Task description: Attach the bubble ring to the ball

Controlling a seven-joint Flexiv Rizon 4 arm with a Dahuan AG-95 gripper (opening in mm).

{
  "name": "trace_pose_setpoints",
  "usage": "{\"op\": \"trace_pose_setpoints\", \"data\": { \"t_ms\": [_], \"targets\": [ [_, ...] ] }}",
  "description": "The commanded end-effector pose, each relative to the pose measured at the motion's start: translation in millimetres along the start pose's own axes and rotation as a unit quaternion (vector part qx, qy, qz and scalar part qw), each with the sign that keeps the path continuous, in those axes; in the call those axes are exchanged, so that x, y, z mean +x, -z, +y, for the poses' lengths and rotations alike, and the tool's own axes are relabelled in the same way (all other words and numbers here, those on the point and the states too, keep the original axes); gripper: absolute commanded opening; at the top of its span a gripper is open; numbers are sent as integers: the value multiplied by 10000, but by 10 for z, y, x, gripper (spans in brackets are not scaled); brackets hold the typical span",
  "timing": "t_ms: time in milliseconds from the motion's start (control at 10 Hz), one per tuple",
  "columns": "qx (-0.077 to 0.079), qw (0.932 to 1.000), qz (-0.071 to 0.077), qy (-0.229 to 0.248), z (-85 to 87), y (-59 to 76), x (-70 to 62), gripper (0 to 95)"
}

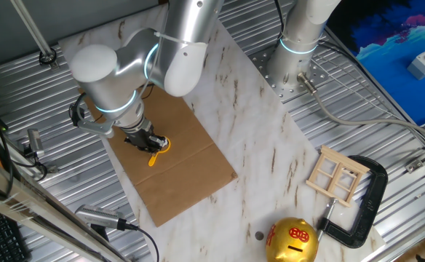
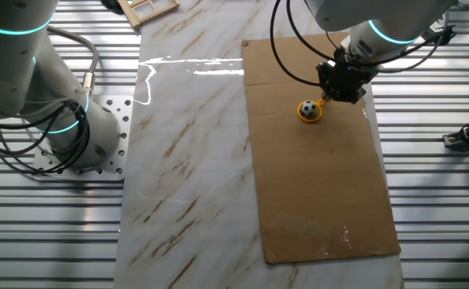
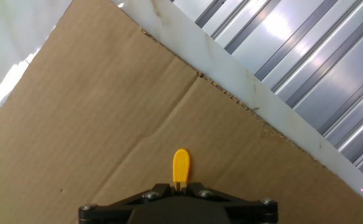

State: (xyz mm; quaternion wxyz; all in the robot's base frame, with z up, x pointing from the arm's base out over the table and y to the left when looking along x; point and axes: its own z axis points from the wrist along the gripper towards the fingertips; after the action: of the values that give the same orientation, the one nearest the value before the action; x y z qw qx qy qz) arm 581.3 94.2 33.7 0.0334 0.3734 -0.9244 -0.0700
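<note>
The yellow-orange bubble ring (image 2: 310, 117) lies on the brown cardboard (image 2: 323, 185), and its hoop sits around the tiny black-and-white ball (image 2: 307, 107). My gripper (image 2: 332, 94) is low over the ring's handle, just right of the ball. In the hand view the jaws (image 3: 181, 185) are shut on the thin stem, and the flat handle end (image 3: 181, 164) sticks out ahead of them; hoop and ball are hidden there. In one fixed view the ring (image 1: 157, 151) shows under the gripper (image 1: 150, 141), and the ball is hard to make out.
A gold piggy bank (image 1: 292, 241), a wooden window frame (image 1: 337, 175) and a black clamp (image 1: 367, 207) are at the near right of the marble table. A second arm's base (image 2: 74, 132) stands on the ribbed metal. The cardboard's edge (image 3: 231, 93) is close ahead.
</note>
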Motion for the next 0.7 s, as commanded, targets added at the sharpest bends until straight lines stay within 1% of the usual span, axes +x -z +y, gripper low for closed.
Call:
{"op": "trace_pose_setpoints", "data": {
  "t_ms": [100, 700],
  "targets": [
    [19, 10000, -3, 18, -5, -8, -9, 0],
    [42, 10000, 14, 20, -5, -8, -9, 0]
  ]
}}
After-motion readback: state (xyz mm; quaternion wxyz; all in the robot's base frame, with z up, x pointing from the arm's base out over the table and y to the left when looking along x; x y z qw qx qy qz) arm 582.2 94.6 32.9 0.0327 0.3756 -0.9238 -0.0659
